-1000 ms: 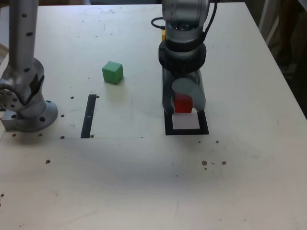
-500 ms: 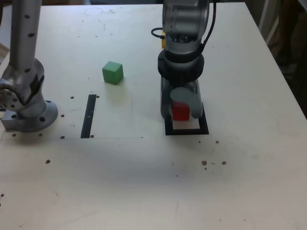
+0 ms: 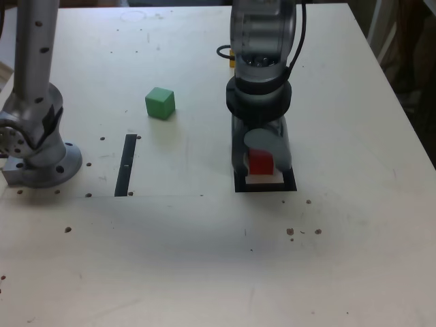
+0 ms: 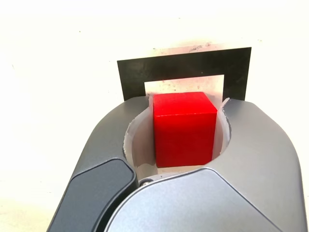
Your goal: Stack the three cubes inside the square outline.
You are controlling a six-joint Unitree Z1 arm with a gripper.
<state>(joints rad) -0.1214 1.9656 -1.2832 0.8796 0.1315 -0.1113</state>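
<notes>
My claw (image 4: 180, 125) has red cube (image 4: 185, 133) between its fingers, prob. loosening, can't tell if still pinched. Cube's within square outline (image 4: 186, 65), prob. as stack base. Green cube (image 3: 160, 103) well apart, left in ext. view.

I see open tabletop (image 3: 204, 259) on the near side of the sq. outline (image 3: 266, 188), ext. view, and wide room to pass on its R. On its L, the gap to the flat blk strip (image 3: 126, 165) is free too. Farther L of it, a grey stand (image 3: 44, 163) blocks low passes; far-L of it, the green cube (image 3: 160, 103) is in the way. Beyond it, I have the arm (image 3: 262, 41) overhead, partly hiding the yellow cube (image 3: 232, 60). Red cube (image 4: 184, 130) and gripper (image 4: 184, 104) take up room over it.
</notes>
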